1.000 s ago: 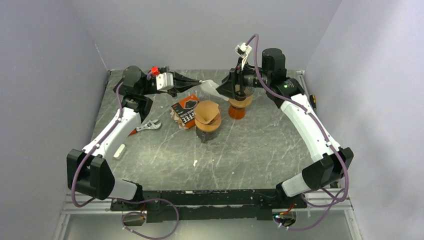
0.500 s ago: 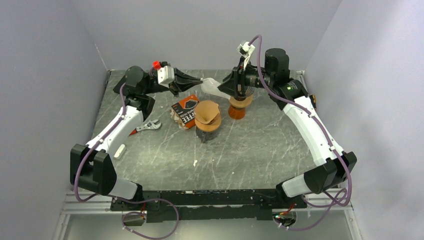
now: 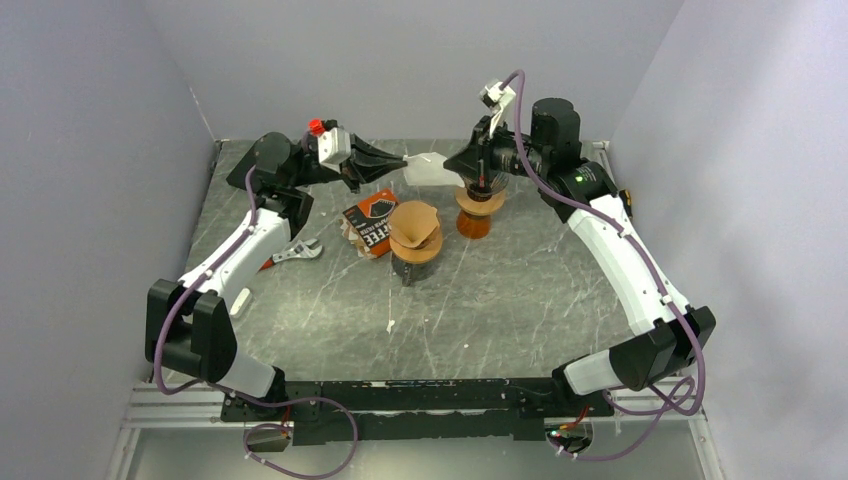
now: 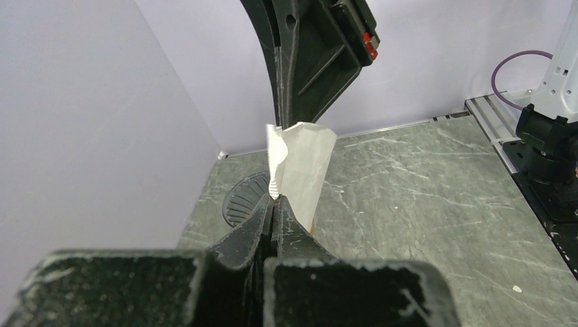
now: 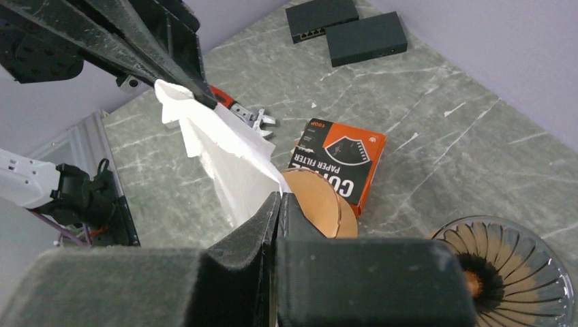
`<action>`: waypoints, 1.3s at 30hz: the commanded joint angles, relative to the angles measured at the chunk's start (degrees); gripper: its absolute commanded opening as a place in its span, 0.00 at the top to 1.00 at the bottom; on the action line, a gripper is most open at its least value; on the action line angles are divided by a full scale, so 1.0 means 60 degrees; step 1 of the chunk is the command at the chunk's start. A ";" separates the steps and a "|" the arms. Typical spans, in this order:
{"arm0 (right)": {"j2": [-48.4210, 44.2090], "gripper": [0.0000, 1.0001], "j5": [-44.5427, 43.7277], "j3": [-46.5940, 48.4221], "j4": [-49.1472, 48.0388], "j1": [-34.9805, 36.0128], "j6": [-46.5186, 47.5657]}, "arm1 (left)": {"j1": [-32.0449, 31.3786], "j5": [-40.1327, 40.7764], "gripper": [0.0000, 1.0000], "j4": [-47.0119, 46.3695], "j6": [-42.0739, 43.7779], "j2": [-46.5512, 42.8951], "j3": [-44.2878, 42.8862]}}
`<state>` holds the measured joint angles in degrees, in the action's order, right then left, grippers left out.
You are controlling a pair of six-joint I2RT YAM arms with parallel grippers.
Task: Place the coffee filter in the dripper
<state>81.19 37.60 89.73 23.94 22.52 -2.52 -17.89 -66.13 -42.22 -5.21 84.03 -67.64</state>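
Soft, even light falls from overhead, bright but without harsh glare. The tabletop point(image 3: 480, 300) carries only faint, blurred shadows beneath the arms. The top view is fairly sharp. In the wrist views, the near bodies of the left gripper point(image 4: 275, 204) and right gripper point(image 5: 279, 199) are out of focus, and the white coffee filter point(image 4: 303, 167) reads very bright.

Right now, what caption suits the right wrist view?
Left hand and right hand pinch one white coffee filter in mid-air, dripper nearby.

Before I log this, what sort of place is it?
Probably a robot test booth staged for coffee-making: lilac walls enclose a stone-patterned table holding a dripper, a filter box and a wrench.
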 commanded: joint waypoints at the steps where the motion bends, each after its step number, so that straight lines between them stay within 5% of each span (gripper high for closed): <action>1: -0.0152 1.00 0.0302 0.0391 -0.0345 0.0040 0.0059 | -0.0051 0.0081 1.00 -0.0483 -0.0377 0.0168 -0.0371; 3: -0.0131 1.00 0.0304 0.0431 -0.0310 0.0040 0.0075 | -0.0051 0.0182 0.89 -0.0468 -0.0369 0.0224 -0.0408; 4: -0.0147 1.00 0.0247 0.0442 -0.0301 0.0040 0.0052 | -0.0051 0.0268 0.67 -0.0477 -0.0335 0.0252 -0.0419; 6: -0.0132 1.00 -0.0052 0.0475 -0.0281 0.0024 -0.0025 | -0.0051 0.0766 0.04 -0.0614 -0.0252 0.0229 -0.0289; 7: -0.0116 1.00 -0.0246 0.0534 -0.0227 0.0023 -0.0076 | -0.0051 0.1044 0.01 -0.0693 -0.0222 0.0196 -0.0188; 13: 0.0180 1.00 -0.1307 0.1235 0.0358 -0.0289 -0.0518 | -0.0051 0.2338 0.00 0.0670 0.0286 0.0094 -0.0421; 17: 0.0497 1.00 -0.2105 0.1892 0.0987 -0.0658 -0.0886 | -0.0049 0.4690 0.00 0.1873 -0.0142 -0.0150 -0.0598; 23: 0.0677 1.00 -0.2196 0.1895 0.1398 -0.1774 -0.1966 | -0.0036 0.7030 0.00 0.7578 -0.0455 0.0701 -0.3508; 26: 0.0881 1.00 -0.2165 0.2115 0.1971 -0.2184 -0.2151 | -0.0024 0.6975 0.00 0.8734 -0.0254 0.1233 -0.4326; 32: 0.1546 1.00 -0.2606 0.2808 0.3301 -0.2364 -0.1943 | -0.0021 0.6841 0.00 0.8602 -0.1022 0.1865 -0.4663; 39: 0.2232 1.00 -0.3142 0.3185 0.3985 -0.2377 -0.1811 | -0.0241 0.5684 0.01 1.1424 -0.1901 0.4135 -0.7676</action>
<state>92.90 21.39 105.67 44.97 8.36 -13.56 -18.00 -27.53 15.38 -13.02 103.98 -103.96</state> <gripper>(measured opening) 0.010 0.995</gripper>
